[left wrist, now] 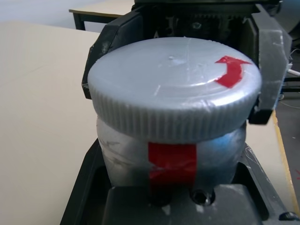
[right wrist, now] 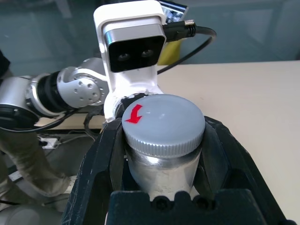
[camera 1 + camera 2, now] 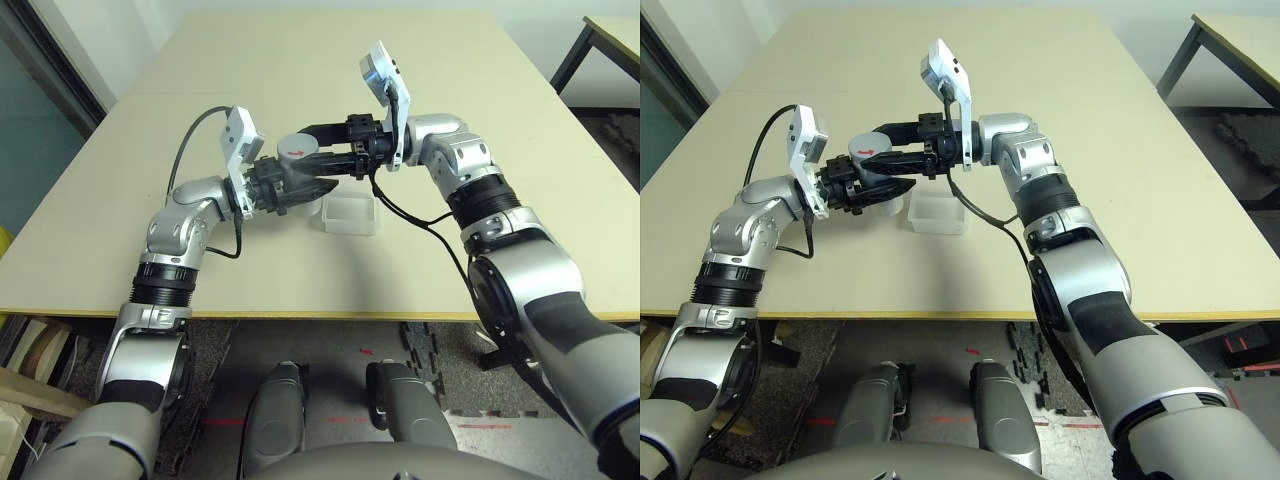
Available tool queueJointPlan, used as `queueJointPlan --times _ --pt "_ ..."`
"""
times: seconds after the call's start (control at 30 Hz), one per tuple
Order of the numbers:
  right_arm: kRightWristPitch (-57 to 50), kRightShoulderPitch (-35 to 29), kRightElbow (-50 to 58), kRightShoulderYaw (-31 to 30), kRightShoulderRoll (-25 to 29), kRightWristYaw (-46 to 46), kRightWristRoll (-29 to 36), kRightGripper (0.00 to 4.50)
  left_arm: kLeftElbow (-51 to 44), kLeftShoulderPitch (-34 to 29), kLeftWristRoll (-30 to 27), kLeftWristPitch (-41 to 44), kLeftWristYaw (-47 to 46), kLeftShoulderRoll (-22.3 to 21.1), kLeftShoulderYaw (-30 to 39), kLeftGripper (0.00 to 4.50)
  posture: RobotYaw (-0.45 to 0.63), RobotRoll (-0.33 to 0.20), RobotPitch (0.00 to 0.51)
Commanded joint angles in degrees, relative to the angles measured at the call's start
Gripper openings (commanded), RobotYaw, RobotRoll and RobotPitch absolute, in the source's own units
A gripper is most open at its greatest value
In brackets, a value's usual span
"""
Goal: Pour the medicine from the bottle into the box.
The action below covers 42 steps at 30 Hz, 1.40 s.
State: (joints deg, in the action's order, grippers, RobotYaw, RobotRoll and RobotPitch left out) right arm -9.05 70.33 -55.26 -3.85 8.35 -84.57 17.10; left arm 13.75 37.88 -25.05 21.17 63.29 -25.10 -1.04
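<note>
Beige tabletop (image 3: 480, 230) fills the head views, with a second table's corner off past its far right side and dark floor below the near edge. In the left eye view the two arms meet above the middle of the tabletop: the left gripper (image 3: 300, 185) is pinched on the body of the bottle (image 3: 292, 165), held off the surface, while the right gripper (image 3: 322, 150) comes in from the opposite side and is clamped around the cap (image 3: 293, 146). The box (image 3: 351, 214) sits on the tabletop just beside and below them, toward the right, open and apparently with nothing in it; no pill can be made out. In the right eye view the same meeting shows, the bottle well clear of the near edge. In the left wrist view the ribbed cap with its red arrow looms close, red tape on the shiny body beneath it, black fingers (image 1: 101, 51) pressing the cap's sides. In the right wrist view both fingers hug the cap's ribbed rim. The bottle looks light, stiff and slick on its foil body, so the ribbed rim seems the surest place to twist while the body is squeezed firmly.
</note>
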Motion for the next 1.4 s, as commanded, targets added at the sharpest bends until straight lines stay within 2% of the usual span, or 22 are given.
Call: queueJointPlan --times 0.03,0.17,0.47,0.5,0.63,0.93,1.4 --pt "1.6 4.5 -1.7 1.5 -2.7 -7.9 5.5 2.59 1.2 -0.4 0.1 1.8 0.1 -0.5 -0.3 2.65 -0.01 0.0 0.129" --pt "3.0 6.7 -6.0 1.7 -3.4 -7.9 5.7 2.59 0.7 -0.7 -0.2 2.3 0.1 -0.7 -0.2 2.65 0.0 0.0 0.134" --pt "7.2 10.3 -14.1 5.2 -4.9 -4.2 1.1 2.59 0.1 -1.2 0.2 3.0 -0.6 -1.0 0.3 2.65 0.01 0.0 0.141" --pt "7.3 10.3 -14.3 5.2 -4.9 -3.7 0.5 3.31 0.3 -1.1 0.4 2.8 -0.8 -1.1 0.4 2.65 0.02 0.0 0.141" --pt "7.8 9.6 -14.1 5.4 -4.5 -3.6 -1.1 4.49 1.7 -0.6 1.2 1.7 -1.6 -1.0 0.8 2.65 0.01 0.0 0.14" --pt "8.6 7.2 -12.5 5.0 -2.8 -3.2 -3.1 4.5 5.5 1.2 2.3 -0.7 -2.2 -0.7 0.7 2.65 -0.01 0.0 0.138" --pt "11.1 5.8 -11.9 5.1 -2.9 3.5 -5.5 4.5 5.8 1.9 2.7 -1.9 -1.8 -0.1 0.1 2.65 -0.01 0.0 0.134"
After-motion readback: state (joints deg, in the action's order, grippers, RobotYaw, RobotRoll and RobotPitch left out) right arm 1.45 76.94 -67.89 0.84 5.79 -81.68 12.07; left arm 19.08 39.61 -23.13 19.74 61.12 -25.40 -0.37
